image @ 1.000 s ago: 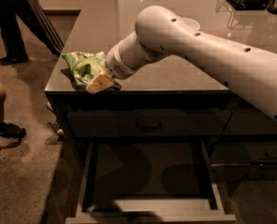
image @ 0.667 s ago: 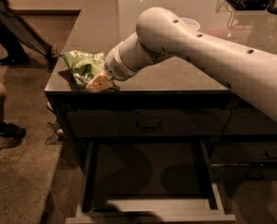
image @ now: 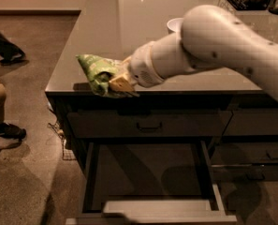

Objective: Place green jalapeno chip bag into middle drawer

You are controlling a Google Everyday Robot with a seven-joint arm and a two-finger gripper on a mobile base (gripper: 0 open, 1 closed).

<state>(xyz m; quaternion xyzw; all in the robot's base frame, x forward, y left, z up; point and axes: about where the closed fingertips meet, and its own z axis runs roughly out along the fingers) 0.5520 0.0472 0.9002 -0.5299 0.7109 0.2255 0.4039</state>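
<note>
Firmly, gripper (image: pixel 120 87) at glossy counter (image: pixel 89 36) edge, fingers (image: pixel 123 83) pinching crinkly green jalapeno chip bag (image: pixel 96 71)

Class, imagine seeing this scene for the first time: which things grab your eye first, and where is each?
The big white robot arm reaches in from the right across the dark counter. Its end effector is shut on the green jalapeno chip bag at the counter's front left corner. Below, the middle drawer stands pulled open toward the camera.
</note>
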